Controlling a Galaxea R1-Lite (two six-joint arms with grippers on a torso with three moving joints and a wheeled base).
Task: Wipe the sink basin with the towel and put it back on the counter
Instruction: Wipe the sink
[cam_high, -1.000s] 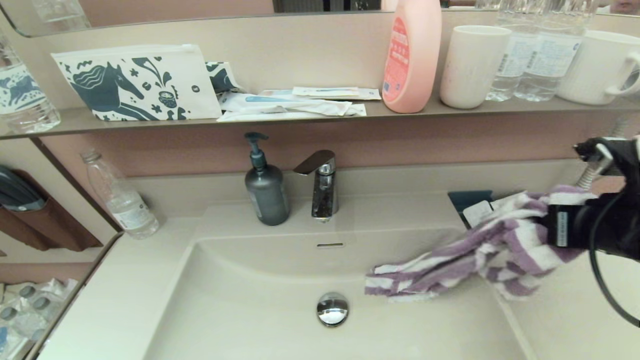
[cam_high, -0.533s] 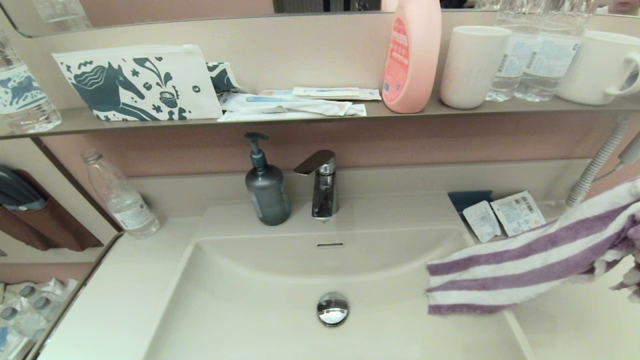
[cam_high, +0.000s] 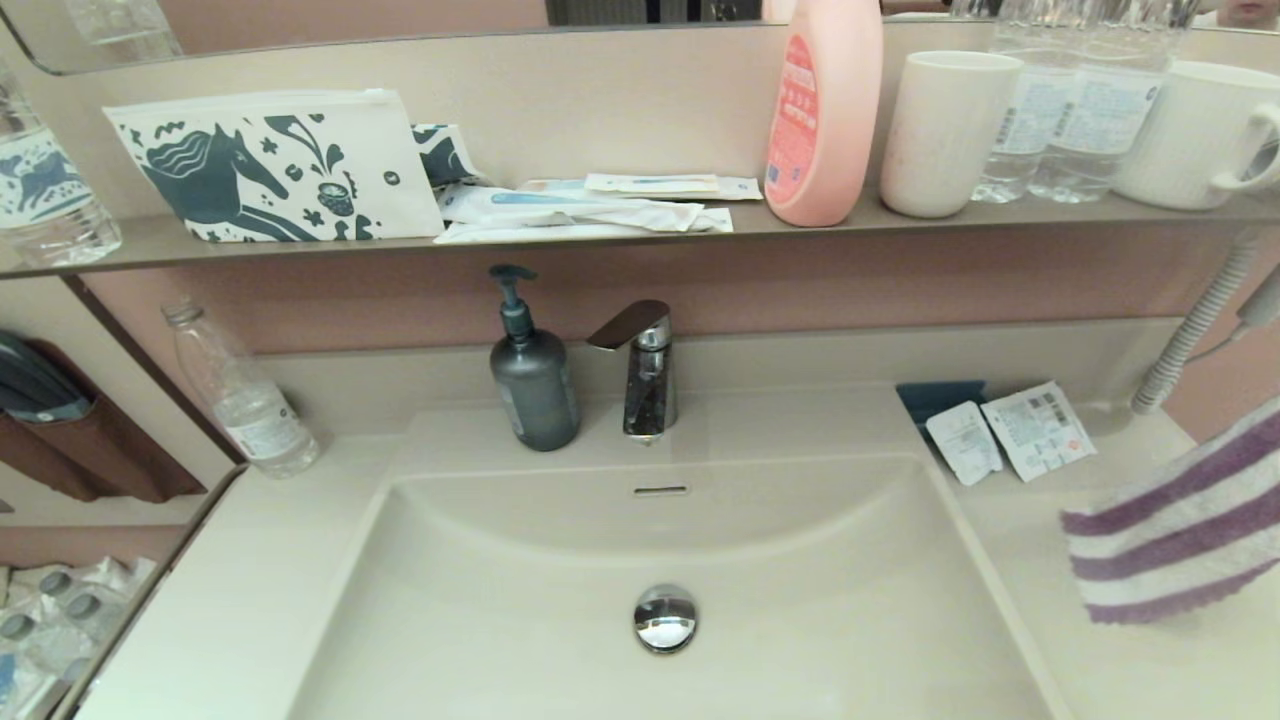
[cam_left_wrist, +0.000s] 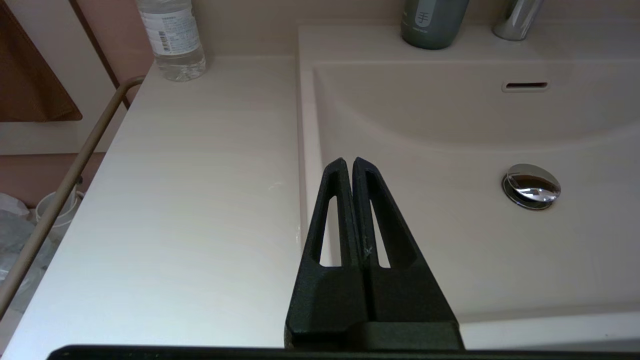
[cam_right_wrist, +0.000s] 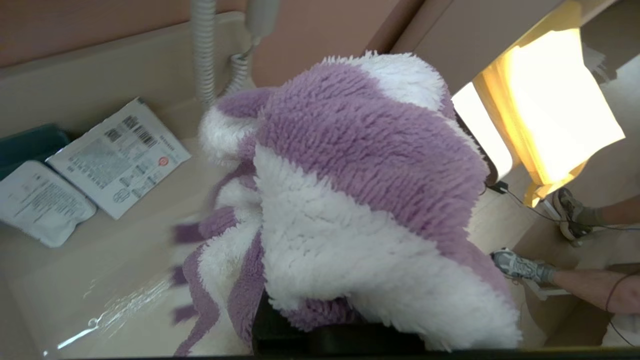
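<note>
We see towel (cam_high: 1180, 520) hanging over counter (cam_high: 1150, 660), right of sink basin (cam_high: 500, 620). Right gripper buried under towel; we cannot tell its fingers. Left gripper (cam_left_wrist: 348, 167) closed, empty, above basin's left rim.

No legible words anywhere; grey pump bottle (cam_left_wrist: 434, 22) carries a white glyph resembling 手, sachets (cam_right_wrist: 117, 156) show barcode and fine print, pink bottle (cam_high: 822, 110) label unreadable

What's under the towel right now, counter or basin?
Counter. The towel hangs over the counter right of the sink basin, past its rim. The right gripper's jaws are buried in the cloth, so they're hidden.
</note>
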